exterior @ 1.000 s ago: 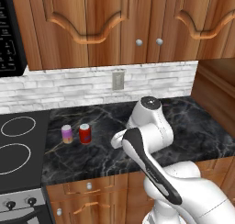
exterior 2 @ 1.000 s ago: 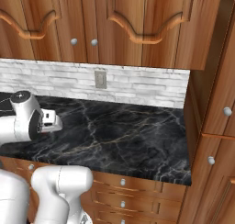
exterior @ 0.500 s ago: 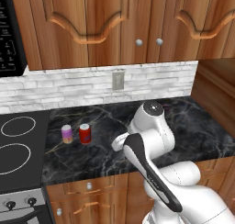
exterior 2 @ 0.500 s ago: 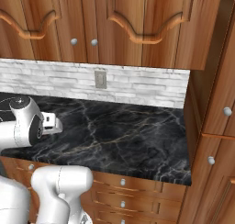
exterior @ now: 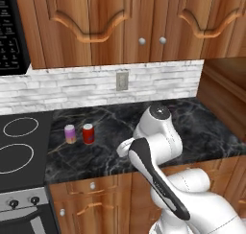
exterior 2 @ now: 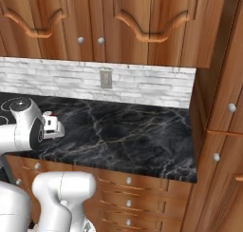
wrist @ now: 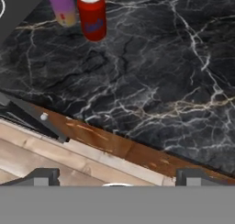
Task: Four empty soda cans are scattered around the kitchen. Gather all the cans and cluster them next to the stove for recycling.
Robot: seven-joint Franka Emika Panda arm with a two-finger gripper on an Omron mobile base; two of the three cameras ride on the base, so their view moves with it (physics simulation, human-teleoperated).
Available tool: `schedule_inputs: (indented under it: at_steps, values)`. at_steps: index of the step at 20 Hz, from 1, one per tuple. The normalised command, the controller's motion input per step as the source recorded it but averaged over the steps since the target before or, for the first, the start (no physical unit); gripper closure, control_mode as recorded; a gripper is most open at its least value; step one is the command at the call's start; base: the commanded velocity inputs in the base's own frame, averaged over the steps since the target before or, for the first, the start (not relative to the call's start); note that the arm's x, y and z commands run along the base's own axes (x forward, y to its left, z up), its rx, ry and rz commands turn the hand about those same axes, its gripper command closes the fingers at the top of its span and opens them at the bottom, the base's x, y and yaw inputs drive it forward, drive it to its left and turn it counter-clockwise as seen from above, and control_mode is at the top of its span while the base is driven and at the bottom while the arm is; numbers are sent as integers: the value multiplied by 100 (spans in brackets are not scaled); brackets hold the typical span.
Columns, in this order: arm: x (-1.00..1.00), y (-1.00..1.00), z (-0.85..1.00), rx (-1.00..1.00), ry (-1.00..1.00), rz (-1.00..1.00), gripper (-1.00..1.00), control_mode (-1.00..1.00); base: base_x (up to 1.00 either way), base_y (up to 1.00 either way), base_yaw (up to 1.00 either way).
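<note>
Two cans parked beside the stove

The black marbled table (exterior: 202, 132) carries a red can (exterior: 88, 134) and a pink-purple can (exterior: 70, 134) just beside the stove (exterior: 19, 146), clustered upright for recycling; the pincer (wrist: 117, 175) hangs wide open over the table edge, holding nothing.

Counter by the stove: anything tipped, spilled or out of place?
Nothing stands out. The red can and the pink-purple can stand upright side by side on the black counter near the stove; no spill or damage shows.
</note>
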Motion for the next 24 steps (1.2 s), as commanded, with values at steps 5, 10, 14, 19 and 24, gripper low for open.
schedule_inputs:
  at_steps: [5, 10, 14, 19, 24]
  values:
    - [0, 0, 0, 0, 0, 0, -100, 100, -45, 2, 0]
    - [0, 0, 0, 0, 0, 0, -100, 100, -26, 38, 0]
    - [0, 0, 0, 0, 0, 0, -100, 100, 0, 60, 0]
    - [0, 0, 0, 0, 0, 0, -100, 100, 3, 62, 0]
    - [0, 0, 0, 0, 0, 0, -100, 100, 7, 64, 0]
